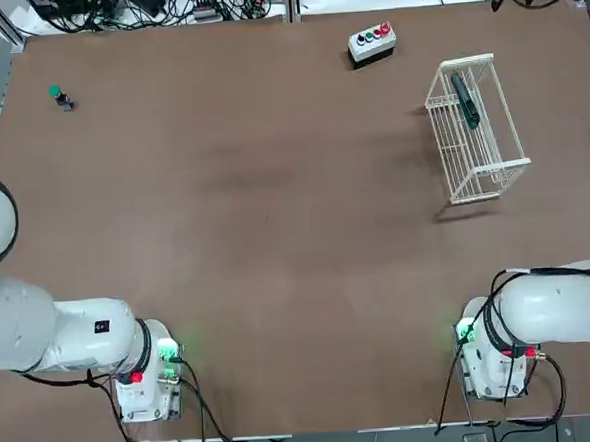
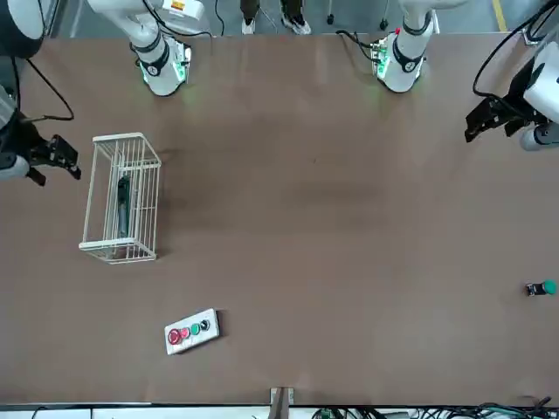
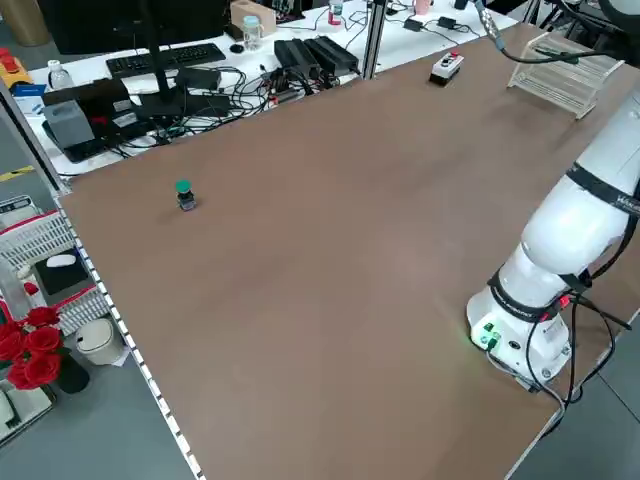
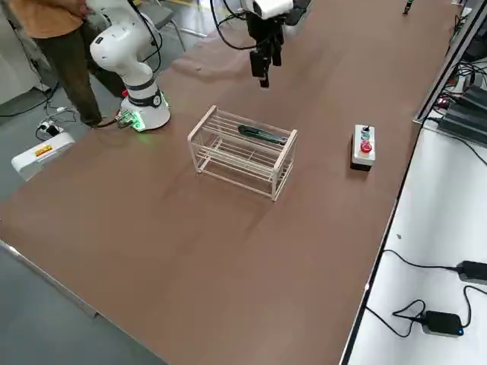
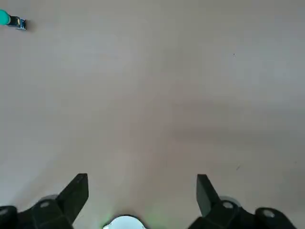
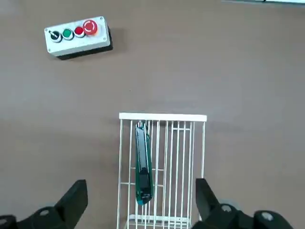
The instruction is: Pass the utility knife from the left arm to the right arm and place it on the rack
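The rack [image 1: 476, 130] is a white wire basket, rectangular, built of thin parallel bars with open gaps between them. The utility knife [image 1: 465, 100] is a slim dark green-black stick; it lies lengthwise on the rack's top bars, toward one long side and nearer the end that faces the grey button box [image 1: 372, 43], a small block with coloured round caps. The table [image 1: 254, 203] is a flat, matte brown sheet.

The right gripper [image 6: 140, 202] hangs above the rack with its black fingers spread wide and nothing between them; the knife sits below it, just off the line midway between the fingertips, apart from both. In the right side view the same gripper [image 4: 263, 65] hovers clear above the tabletop beyond the rack.

The left gripper [image 5: 142, 195] is also spread and empty, over bare table, well apart from the rack; a tiny green-topped object [image 5: 10, 20] lies far ahead of it.

Around the rack the brown surface lies open on all sides, with the button box near one end and the table's far edge beyond that.
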You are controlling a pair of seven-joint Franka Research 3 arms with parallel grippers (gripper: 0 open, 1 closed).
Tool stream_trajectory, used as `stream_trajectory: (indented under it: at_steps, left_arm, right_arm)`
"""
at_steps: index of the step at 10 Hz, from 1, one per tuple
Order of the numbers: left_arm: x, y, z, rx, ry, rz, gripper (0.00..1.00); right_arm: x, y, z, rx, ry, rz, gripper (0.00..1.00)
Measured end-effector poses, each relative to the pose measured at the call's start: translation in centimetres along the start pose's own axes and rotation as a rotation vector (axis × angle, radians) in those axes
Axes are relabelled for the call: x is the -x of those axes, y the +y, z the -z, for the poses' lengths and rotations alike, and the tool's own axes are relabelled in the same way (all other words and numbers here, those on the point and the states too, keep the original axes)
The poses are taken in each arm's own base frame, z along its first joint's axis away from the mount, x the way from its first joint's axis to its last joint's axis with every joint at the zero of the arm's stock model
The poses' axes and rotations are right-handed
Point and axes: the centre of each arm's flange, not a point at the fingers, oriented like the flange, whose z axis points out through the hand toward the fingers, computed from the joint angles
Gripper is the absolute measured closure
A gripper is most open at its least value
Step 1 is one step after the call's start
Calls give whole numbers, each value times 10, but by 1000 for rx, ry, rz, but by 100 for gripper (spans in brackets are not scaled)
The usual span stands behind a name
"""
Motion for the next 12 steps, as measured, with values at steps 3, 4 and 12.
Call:
stream_trajectory:
  at_steps: [3,4,12]
  left_arm:
    - [0,0,0,0,0,-1,0]
    - [0,0,0,0,-1,-1,0]
    - [0,2,-1,0,-2,-64,0]
  right_arm:
    - [-22,4,32,35,-64,-35,0]
    - [-31,5,42,63,-78,-63,0]
    - [-43,0,50,81,-83,-90,0]
